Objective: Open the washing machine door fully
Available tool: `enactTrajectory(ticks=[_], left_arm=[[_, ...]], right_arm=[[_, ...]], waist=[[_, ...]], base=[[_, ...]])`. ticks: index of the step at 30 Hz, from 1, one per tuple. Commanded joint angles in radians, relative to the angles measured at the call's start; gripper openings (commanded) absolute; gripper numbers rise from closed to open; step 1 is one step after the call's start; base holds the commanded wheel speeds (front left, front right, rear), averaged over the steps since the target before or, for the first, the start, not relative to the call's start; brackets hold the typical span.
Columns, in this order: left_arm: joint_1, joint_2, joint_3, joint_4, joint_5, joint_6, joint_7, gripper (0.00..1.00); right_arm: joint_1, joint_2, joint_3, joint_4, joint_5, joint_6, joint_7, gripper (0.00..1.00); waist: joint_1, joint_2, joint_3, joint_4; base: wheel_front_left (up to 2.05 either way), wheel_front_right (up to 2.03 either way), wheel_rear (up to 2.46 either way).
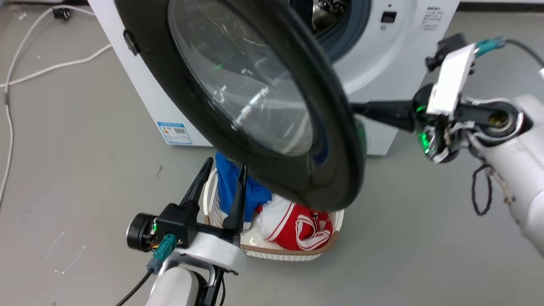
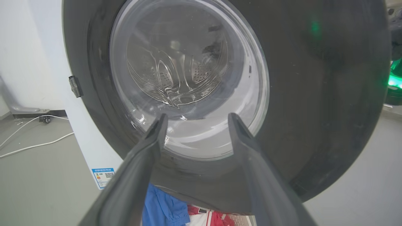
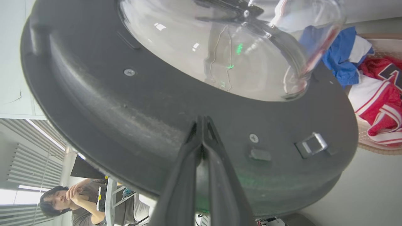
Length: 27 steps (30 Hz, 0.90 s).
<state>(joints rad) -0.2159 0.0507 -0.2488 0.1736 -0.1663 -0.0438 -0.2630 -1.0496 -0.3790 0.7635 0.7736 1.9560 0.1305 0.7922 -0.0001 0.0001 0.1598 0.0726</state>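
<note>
Well, the washing machine door (image 1: 246, 93) stands swung out from the washing machine (image 1: 382, 72), its black ring and bulging glass tilted toward me, and part of the steel drum (image 1: 327, 17) shows behind its upper edge. My right gripper (image 1: 358, 109) reaches in from the right behind the door's rim; in the right wrist view its two fingers (image 3: 188, 163) are pressed flat together with nothing between them, their tips touching the door's black inner face just below the glass bowl, near a metal latch loop (image 3: 311, 145). My left gripper (image 1: 225, 164) hangs low in front of the door with its fingers spread wide and empty, pointing at the lower part of the window without touching it. Beneath the door sits a cream laundry basket (image 1: 293, 254) holding a blue garment (image 1: 231, 185) and a red and white one (image 1: 306, 229). A person (image 3: 72, 197) sits beyond the door's edge in the right wrist view.
</note>
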Motion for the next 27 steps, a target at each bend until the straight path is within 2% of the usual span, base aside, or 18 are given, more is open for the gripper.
enactTrajectory(ticks=[1,9,18,21,26,27], left_arm=[[0.018,-0.001,0.006,0.003,0.004,-0.003,-0.003,1.0],[0.068,-0.001,0.01,0.009,0.005,-0.015,-0.003,1.0],[0.082,-0.001,0.022,0.015,0.011,-0.023,-0.003,1.0],[0.085,-0.001,0.026,0.015,0.01,-0.024,-0.003,1.0],[0.089,-0.001,0.028,0.019,0.007,-0.025,-0.003,1.0],[0.089,-0.001,0.028,0.019,0.007,-0.025,-0.003,1.0]], right_arm=[[0.031,0.014,0.009,-0.023,0.011,0.0,0.007,0.0],[0.135,0.045,0.054,-0.139,0.031,0.0,0.01,0.0],[0.197,0.054,0.081,-0.248,0.038,0.0,-0.039,0.0],[0.215,0.041,0.055,-0.279,0.027,0.0,-0.104,0.0],[0.28,0.002,-0.018,-0.351,-0.081,0.0,-0.337,0.0],[0.28,0.002,-0.018,-0.351,-0.081,0.0,-0.337,0.0]], waist=[[0.0001,-0.0001,-0.027,0.005],[0.0001,-0.0001,-0.084,0.029],[0.0001,-0.0001,-0.087,0.04],[0.0001,-0.0001,-0.088,0.037],[0.0001,-0.0001,-0.091,0.028],[0.0001,-0.0001,-0.091,0.028]], base=[[0.0,0.0,0.0],[0.0,0.0,0.0],[0.0,0.0,0.0],[0.0,0.0,0.0],[0.0,0.0,0.0],[0.0,0.0,0.0]])
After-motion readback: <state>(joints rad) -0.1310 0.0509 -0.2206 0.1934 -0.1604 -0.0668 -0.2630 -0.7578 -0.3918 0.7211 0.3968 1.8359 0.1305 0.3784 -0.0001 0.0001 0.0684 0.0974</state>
